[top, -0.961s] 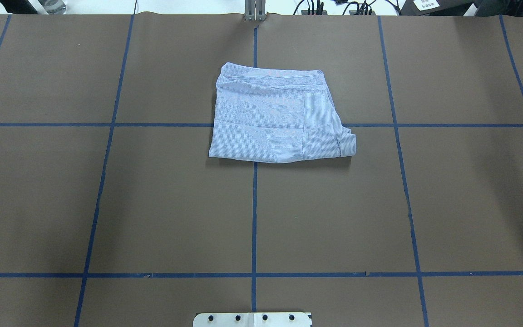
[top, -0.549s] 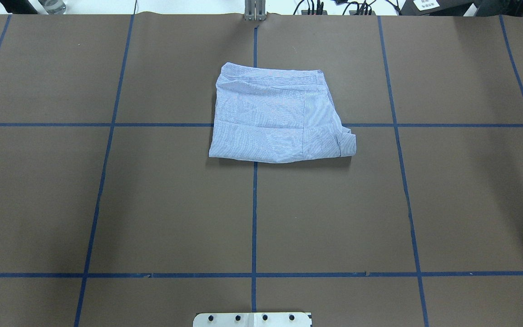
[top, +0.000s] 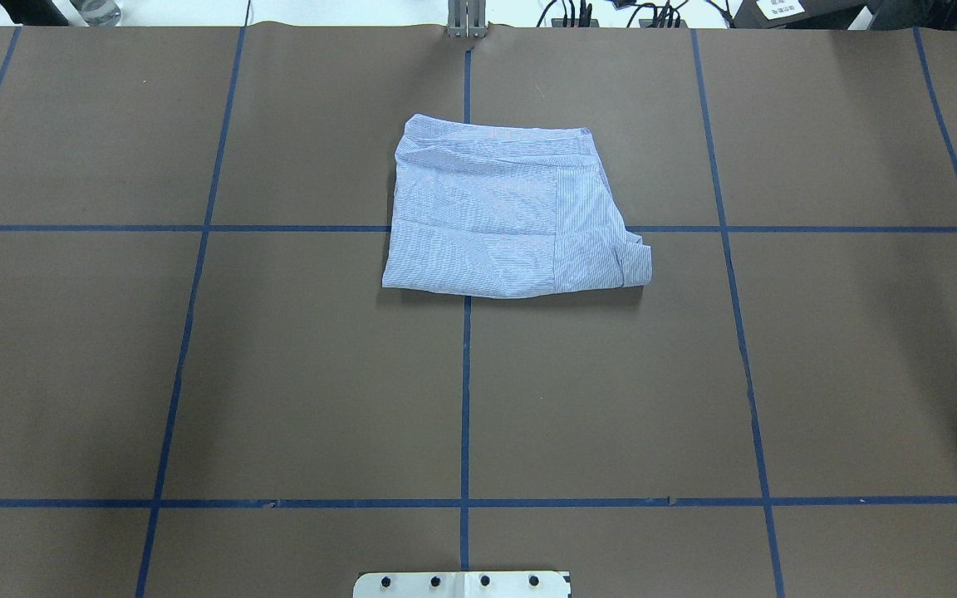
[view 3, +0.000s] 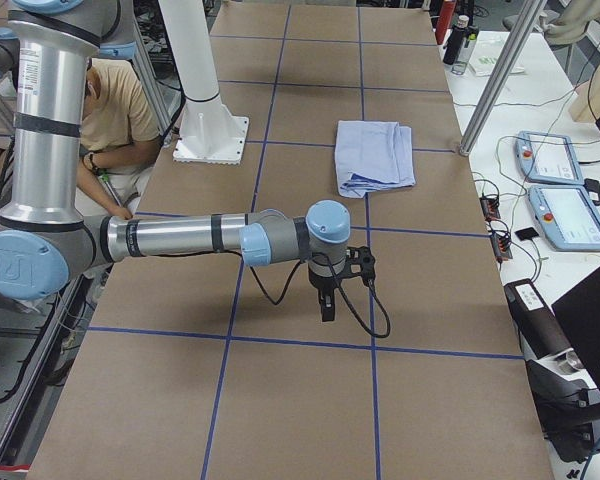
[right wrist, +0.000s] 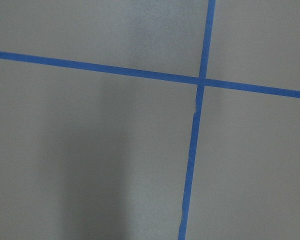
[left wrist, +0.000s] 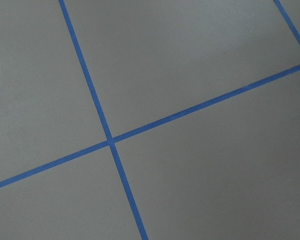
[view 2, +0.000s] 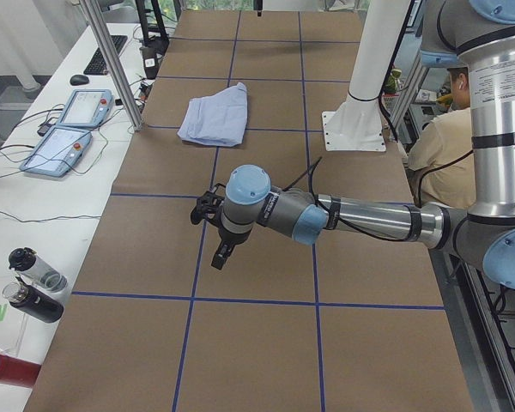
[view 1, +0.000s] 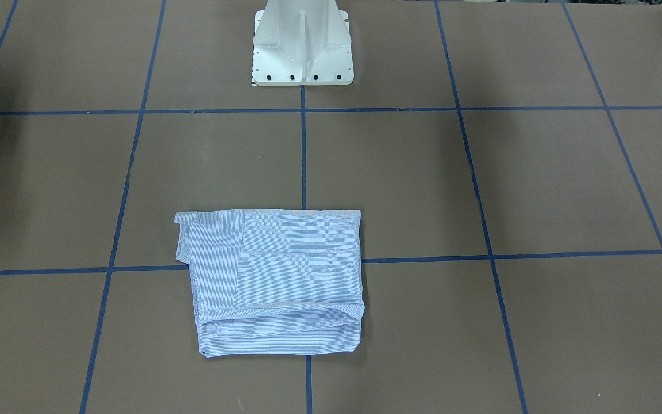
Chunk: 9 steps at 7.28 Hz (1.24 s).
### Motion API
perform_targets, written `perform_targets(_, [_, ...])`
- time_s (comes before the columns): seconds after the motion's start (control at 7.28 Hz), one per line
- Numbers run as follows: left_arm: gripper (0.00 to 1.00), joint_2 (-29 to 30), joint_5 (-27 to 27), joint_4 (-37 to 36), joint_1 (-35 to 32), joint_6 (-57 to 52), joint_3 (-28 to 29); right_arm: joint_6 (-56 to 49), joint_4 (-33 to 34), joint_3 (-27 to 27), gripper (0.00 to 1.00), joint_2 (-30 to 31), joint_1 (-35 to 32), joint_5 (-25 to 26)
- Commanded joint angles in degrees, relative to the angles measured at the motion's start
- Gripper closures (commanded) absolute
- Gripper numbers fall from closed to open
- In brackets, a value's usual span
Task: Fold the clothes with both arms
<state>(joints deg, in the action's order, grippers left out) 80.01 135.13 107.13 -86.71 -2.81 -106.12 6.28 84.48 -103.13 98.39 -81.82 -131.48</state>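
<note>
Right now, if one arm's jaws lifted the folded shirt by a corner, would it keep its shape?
Probably not: the shirt lies in loose thin layers, so it would likely droop and unfold. Pushed across the table, it might bunch rather than slide, as its wrinkled far edge suggests.

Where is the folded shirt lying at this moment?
In the overhead view the shirt lies on the far half of the table, centred, covering a crossing of blue tape lines, straight ahead of the white base plate.

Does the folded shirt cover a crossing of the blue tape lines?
Yes, the shirt lies over the point where two blue tape lines meet.
</note>
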Motion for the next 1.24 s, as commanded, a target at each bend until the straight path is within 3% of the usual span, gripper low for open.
perform_targets(0.0, [0.00,0.15,0.14,-0.07,-0.04,-0.09,0.39,0.13,-0.19,-0.13,0.00,-0.13,0.00,-0.44])
perform_targets(1.1, [0.00,0.06,0.05,0.36,0.04,0.00,0.30,-0.04,-0.19,0.39,0.00,-0.04,0.00,-0.18])
